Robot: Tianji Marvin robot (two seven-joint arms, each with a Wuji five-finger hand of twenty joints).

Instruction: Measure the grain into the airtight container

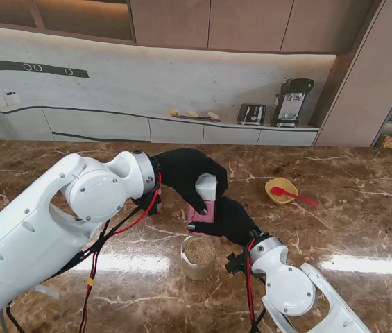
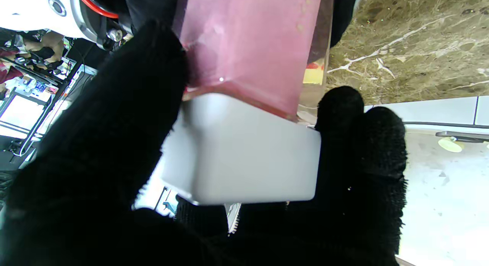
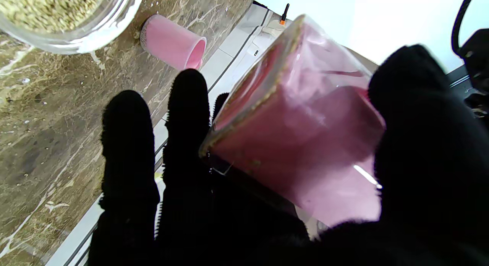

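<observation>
The airtight container (image 1: 205, 199), a pink see-through box with a white lid (image 1: 206, 187), hung over the marble bench (image 1: 348, 229) just beyond the glass jar of grain (image 1: 198, 257), on the side farther from me. Its long axis stood roughly upright, lid end up and tipped slightly away from the jar. The left hand (image 1: 185, 173) was clamped on the lid end, fingers curled over the top. The right hand (image 1: 232, 220) gripped the pink body from the jar's side, thumb and fingers pressed to opposite walls.

The stand view showed the yellow bowl (image 1: 281, 190) with its red spoon (image 1: 293, 196), well to the right of the jar. The left wrist view showed the white lid (image 2: 244, 151) close, seated against the pink wall (image 2: 252, 40), with black fingers (image 2: 359, 143) along one edge. Only the right wrist view showed a small pink cup (image 3: 172, 46) standing upright on the bench near the jar (image 3: 68, 21), and grain specks lining an edge of the container (image 3: 301, 143).
</observation>
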